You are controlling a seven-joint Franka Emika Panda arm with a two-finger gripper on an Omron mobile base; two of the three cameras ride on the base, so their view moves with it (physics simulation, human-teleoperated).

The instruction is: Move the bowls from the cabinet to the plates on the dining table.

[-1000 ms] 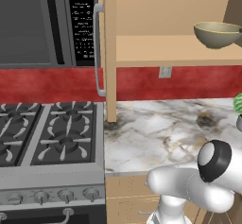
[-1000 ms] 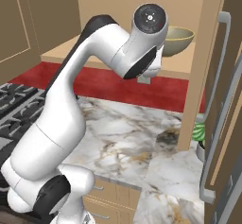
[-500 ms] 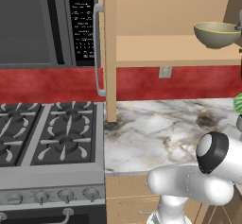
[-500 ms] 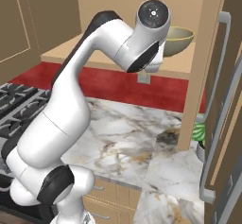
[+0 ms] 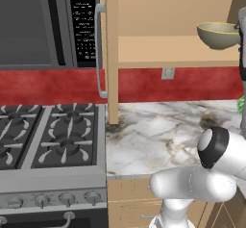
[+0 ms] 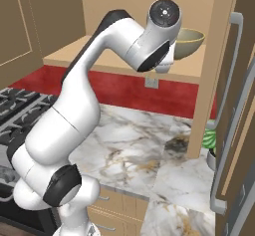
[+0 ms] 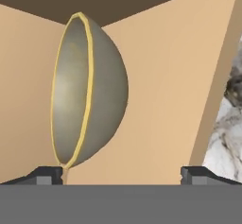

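A deep olive-beige bowl (image 5: 218,34) with a yellowish rim stands on the shelf (image 5: 158,51) of the open tan cabinet (image 6: 209,75). The hand view is rolled, so there the bowl (image 7: 90,90) appears on its side, close ahead. My gripper (image 7: 123,173) is open, with the bowl's rim just above the left fingertip (image 7: 47,173) and nothing between the fingers. From the right base view, the arm's wrist (image 6: 164,16) hangs in front of the bowl (image 6: 190,42). The plates and the dining table are out of view.
A microwave (image 5: 45,25) hangs left of the cabinet, over a gas stove (image 5: 53,135). The marble counter (image 5: 158,135) lies below the shelf. The cabinet door with a grey bar handle (image 6: 226,115) stands open at the right, beside a small green plant (image 6: 210,139).
The arm has stretched a little further up and toward the bowl, bringing the hand closer to the shelf. The bowl has not moved and the gripper stays open.
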